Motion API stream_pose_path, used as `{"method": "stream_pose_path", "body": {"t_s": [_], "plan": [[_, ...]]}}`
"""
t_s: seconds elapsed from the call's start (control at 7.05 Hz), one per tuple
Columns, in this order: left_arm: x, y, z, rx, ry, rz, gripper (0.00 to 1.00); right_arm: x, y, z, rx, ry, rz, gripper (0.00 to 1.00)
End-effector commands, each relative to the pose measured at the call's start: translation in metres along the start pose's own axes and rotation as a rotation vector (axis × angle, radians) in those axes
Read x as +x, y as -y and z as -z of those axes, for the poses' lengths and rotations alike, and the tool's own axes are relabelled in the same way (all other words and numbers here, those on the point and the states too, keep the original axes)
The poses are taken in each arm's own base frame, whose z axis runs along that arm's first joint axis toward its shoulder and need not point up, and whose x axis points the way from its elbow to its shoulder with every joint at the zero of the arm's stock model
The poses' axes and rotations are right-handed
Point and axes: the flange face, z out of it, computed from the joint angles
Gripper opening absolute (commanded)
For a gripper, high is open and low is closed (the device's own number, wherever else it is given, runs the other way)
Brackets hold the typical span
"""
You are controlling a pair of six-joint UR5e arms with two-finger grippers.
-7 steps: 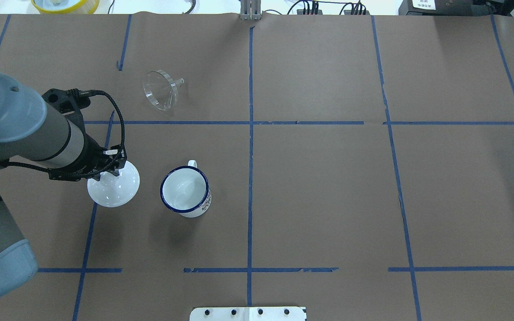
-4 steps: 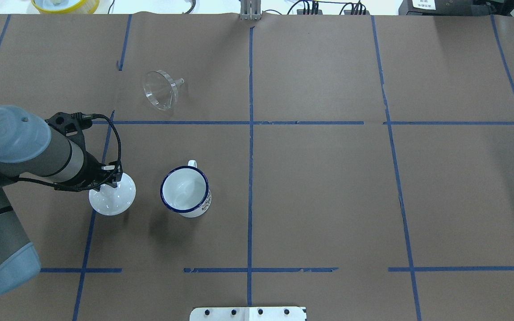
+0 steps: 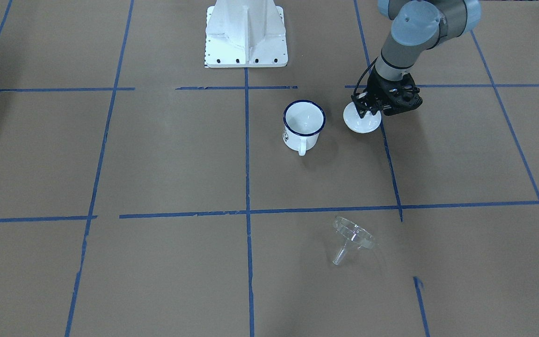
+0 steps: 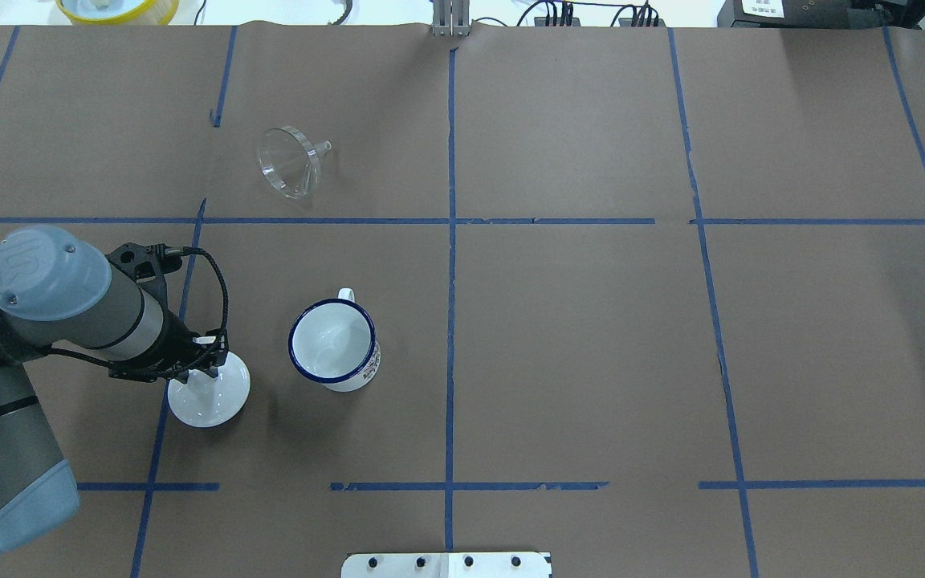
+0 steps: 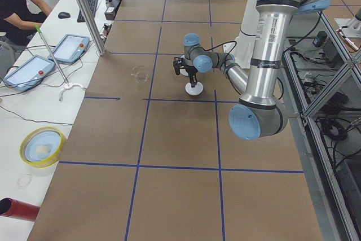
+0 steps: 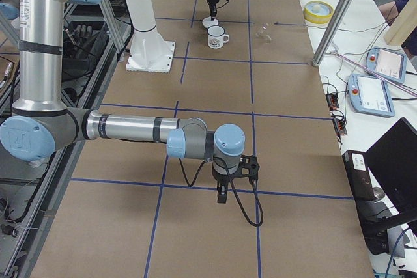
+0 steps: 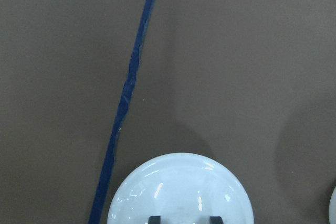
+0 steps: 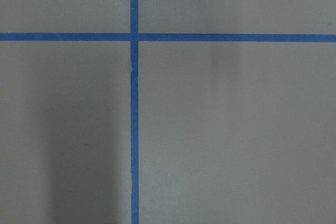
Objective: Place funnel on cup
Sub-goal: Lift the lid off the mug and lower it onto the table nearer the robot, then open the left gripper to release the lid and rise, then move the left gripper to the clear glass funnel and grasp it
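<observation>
Two arms are sharing one brown-papered surface [image 4: 591,361] marked with blue tape lines.

The left arm [image 4: 45,297] is reaching in from the left edge of the overhead view. The right arm [image 6: 130,128] is appearing only in the right side view, hanging low over bare paper. I cannot tell whether the right end effector [image 6: 222,194] is wide or narrow.

The cup [image 4: 332,341] is standing upright left of centre, mouth uncovered. Just to its left, the white lid [image 4: 218,397] is sitting at or barely above the surface; contact is unclear. The funnel [image 4: 290,163] is lying on its side in the upper left, well apart from both, spout pointing right.

The left end effector [image 4: 199,368] is pinching narrowly at the lid's top, apparently holding it.

Risks, as judged:
- Letting go before the lid is resting flat could send it rocking toward the cup.
- Travelling low toward the funnel could mean clipping the cup.
- The funnel is balancing on rim and spout, so a push from one finger could be rolling it away.
- The funnel's smooth cone could be slipping in the pinch.
</observation>
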Motion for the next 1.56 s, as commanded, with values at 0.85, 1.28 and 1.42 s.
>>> {"method": "stream_pose_path", "body": {"t_s": [0.85,1.28,1.42], "plan": [[0.032,0.052,0.047,0.092,-0.405,0.437,1.0,0.0,0.0,0.0,0.001,0.0,0.001,1.0],[0.057,0.109,0.029,0.313,-0.675,0.684,1.0,0.0,0.0,0.0,0.0,0.0,0.0,1.0],[0.057,0.128,0.007,0.349,-0.764,0.704,1.0,0.0,0.0,0.0,0.001,0.0,0.001,1.0]]}}
